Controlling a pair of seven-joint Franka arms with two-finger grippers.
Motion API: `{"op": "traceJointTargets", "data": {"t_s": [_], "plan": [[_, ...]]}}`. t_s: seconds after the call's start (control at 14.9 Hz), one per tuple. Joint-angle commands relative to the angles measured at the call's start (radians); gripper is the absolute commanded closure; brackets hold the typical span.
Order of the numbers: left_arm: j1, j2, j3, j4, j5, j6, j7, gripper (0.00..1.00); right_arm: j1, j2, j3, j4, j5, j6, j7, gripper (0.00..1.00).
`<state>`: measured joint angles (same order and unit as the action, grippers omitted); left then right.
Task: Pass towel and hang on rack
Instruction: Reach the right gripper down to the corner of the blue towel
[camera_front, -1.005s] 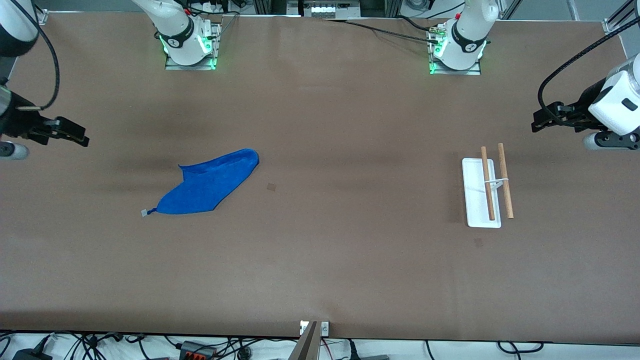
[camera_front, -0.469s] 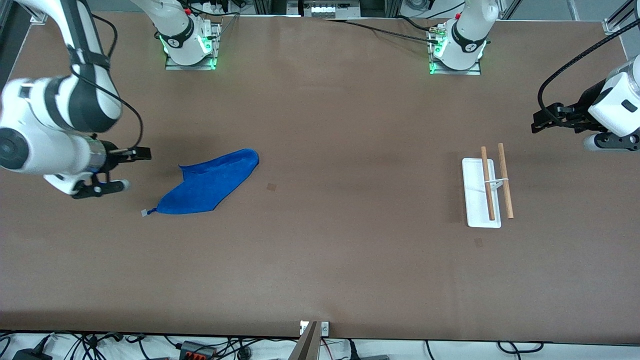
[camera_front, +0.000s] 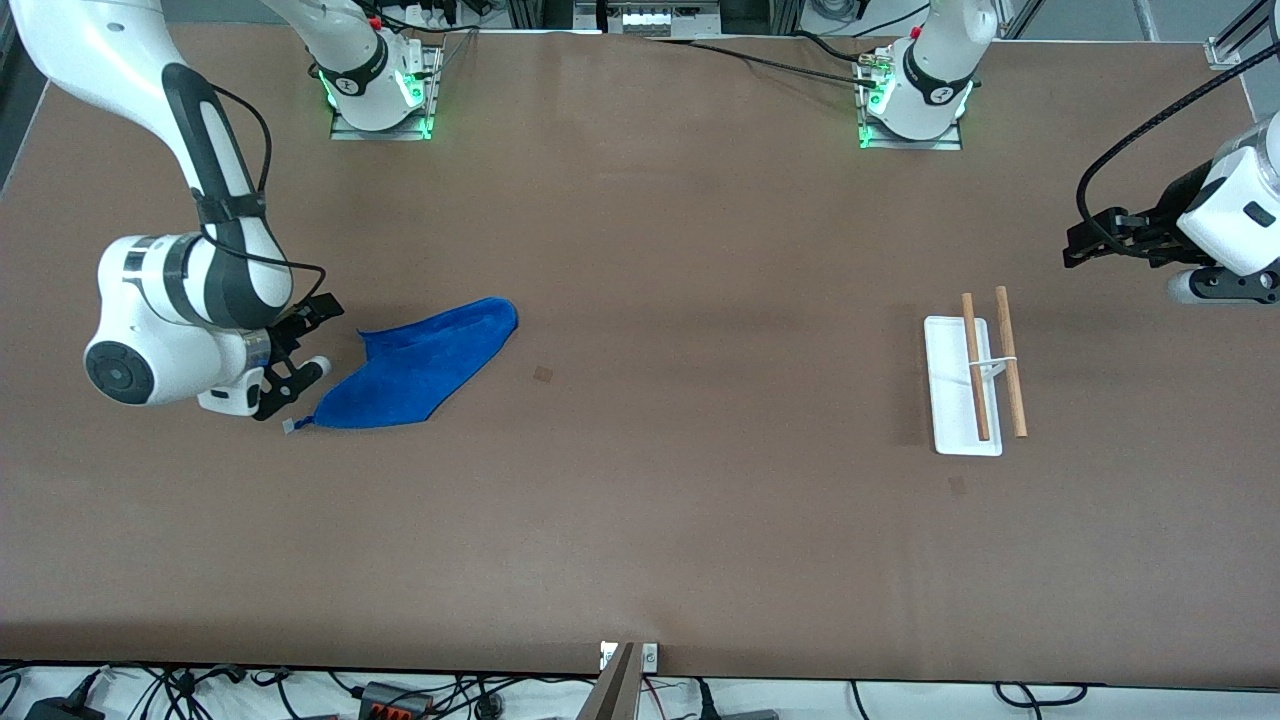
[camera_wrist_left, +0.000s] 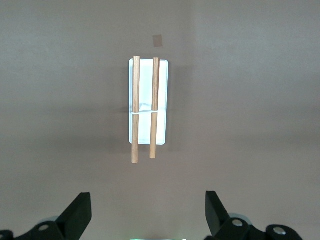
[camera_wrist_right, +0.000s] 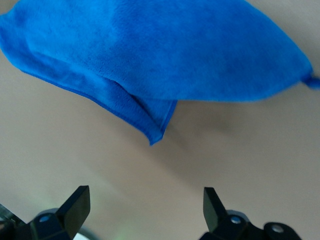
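Now right gripper spread, moved down beside towel, left gripper spread, unmoved

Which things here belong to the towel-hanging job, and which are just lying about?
Job:
towel, flat on the table
rack, toward the left arm's end
right hand, open beside the towel
left hand, open, waiting

Lying about:
cables off the table's near edge

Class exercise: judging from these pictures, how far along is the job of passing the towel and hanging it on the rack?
Nothing is done. The towel lies on the table, ungrasped. In hand: the right gripper, open, is beside its edge. Left: grasp, pass to the left gripper, open and waiting near the rack, then hang.
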<state>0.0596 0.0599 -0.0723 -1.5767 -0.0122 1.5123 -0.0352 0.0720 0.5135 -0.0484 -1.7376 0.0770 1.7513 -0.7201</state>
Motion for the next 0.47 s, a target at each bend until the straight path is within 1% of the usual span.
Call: {"op": "traceJointTargets", "data": {"t_s": [0.0, 0.2, 0.27, 0.4], "plan": [[0.006, 0.012, -0.004, 0.030, 0.017, -0.014, 0.018, 0.00, -0.003, 0.039, 0.002, 0.010, 0.029, 0.045, -0.172, 0.00], [0.006, 0.014, -0.004, 0.030, 0.017, -0.012, 0.020, 0.00, -0.001, 0.071, 0.002, 0.004, 0.070, 0.059, -0.315, 0.00], [0.006, 0.012, -0.004, 0.030, 0.017, -0.014, 0.020, 0.00, 0.002, 0.071, 0.002, -0.013, 0.079, 0.063, -0.323, 0.00], [0.006, 0.014, -0.004, 0.030, 0.015, -0.012, 0.020, 0.00, 0.009, 0.071, 0.004, -0.051, 0.090, 0.114, -0.328, 0.00]]}}
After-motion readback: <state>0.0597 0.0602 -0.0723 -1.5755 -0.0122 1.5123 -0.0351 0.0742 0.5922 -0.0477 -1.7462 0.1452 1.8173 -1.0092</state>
